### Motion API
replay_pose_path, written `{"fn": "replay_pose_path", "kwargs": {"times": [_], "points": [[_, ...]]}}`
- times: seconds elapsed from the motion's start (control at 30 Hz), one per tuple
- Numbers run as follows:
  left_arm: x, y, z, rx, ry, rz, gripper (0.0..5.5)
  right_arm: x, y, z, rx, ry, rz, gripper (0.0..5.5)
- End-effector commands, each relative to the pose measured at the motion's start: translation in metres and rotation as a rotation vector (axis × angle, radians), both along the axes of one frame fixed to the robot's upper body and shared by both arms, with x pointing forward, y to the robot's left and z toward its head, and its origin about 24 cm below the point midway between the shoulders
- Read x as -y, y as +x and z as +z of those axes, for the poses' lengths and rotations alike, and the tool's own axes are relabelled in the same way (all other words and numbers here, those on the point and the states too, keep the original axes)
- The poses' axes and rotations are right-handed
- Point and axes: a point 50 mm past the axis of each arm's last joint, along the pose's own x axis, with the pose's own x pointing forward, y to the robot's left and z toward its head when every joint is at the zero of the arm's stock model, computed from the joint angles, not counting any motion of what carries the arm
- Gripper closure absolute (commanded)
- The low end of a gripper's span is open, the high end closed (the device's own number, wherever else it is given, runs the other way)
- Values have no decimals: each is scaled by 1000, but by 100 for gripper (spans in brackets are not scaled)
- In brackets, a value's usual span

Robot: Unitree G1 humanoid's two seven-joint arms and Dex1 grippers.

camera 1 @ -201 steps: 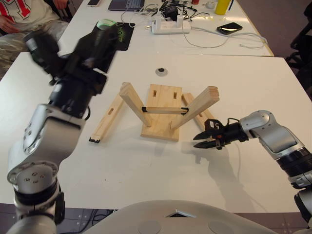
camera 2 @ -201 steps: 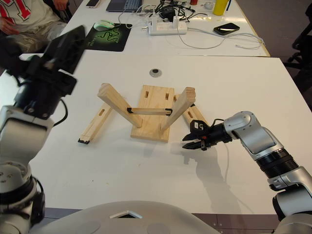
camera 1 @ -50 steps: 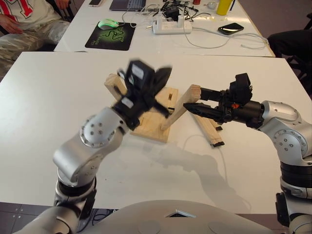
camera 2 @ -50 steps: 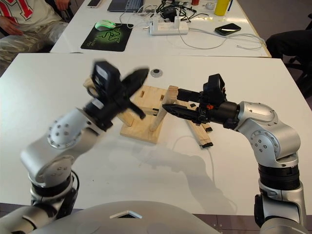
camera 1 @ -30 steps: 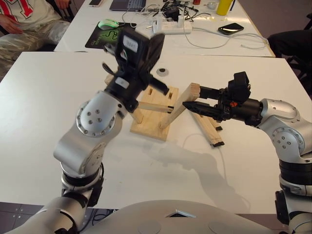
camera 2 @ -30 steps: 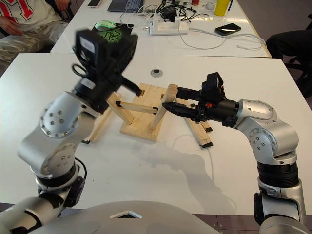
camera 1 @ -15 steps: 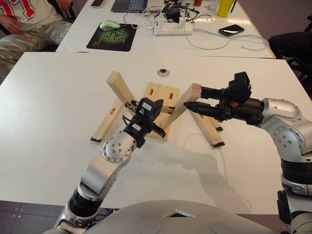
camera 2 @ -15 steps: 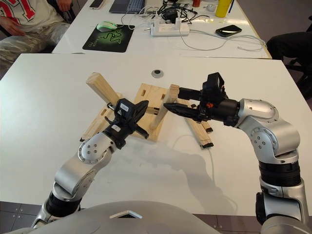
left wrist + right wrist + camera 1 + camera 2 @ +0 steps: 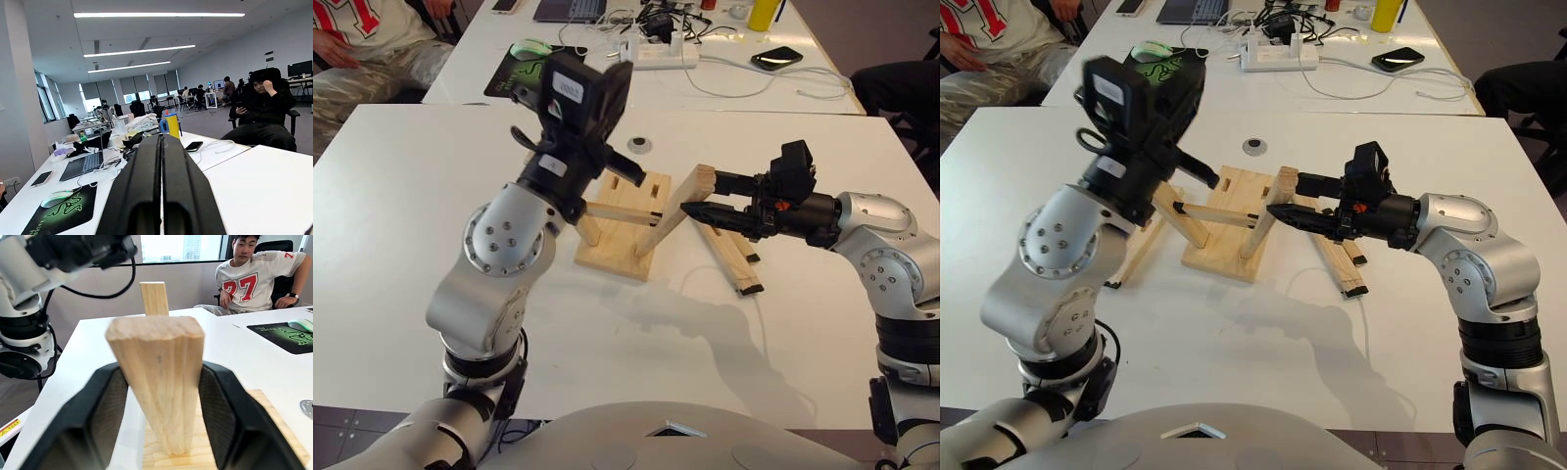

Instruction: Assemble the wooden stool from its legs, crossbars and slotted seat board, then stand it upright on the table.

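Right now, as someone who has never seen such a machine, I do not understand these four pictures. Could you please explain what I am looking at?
This is a humanoid robot with two arms, each ending in a two-finger gripper. Two pictures come from cameras in its head, looking down at a white table. The other two come from cameras on its wrists. On the table lies a seat board. A left leg and a right leg rise slanted from it, joined by a crossbar. A loose wooden piece lies beside the board. The right gripper holds the right leg's top. The left gripper is raised, shut and empty.
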Motion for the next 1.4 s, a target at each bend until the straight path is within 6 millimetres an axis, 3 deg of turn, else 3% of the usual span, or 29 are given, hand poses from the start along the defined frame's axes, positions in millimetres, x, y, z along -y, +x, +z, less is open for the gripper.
{"fn": "replay_pose_path", "kwargs": {"times": [0.03, 0.17, 0.33, 0.7, 0.73, 0.87, 1.1, 1.3, 1.4], "points": [[-32, 0, 27, 99, 4, 127, 550, 2, 0, -13, -58, -72, -26, 335], [-81, 3, 34, 84, -12, 280, 550, 3, 1, -13, -61, -78, -31, 336], [-121, 5, 10, -23, -8, 410, 550, 3, -3, -19, -84, -92, -24, 336], [-121, 5, -3, -42, 12, 403, 550, 5, -5, -31, -111, -112, -55, 336], [-121, 5, -3, -41, 12, 401, 550, 6, -5, -32, -115, -111, -58, 302], [-120, 6, -3, -41, 10, 396, 550, 6, -3, -29, -116, -89, -70, 248], [-118, 5, -7, -48, 10, 393, 550, 6, -1, -26, -100, -84, -65, 248], [-124, 8, -25, -118, 29, 408, 550, 31, -5, -31, -54, -225, 26, 248], [-127, 8, -38, -166, 46, 413, 550, 48, 15, -24, -9, -234, -98, 248]]}}
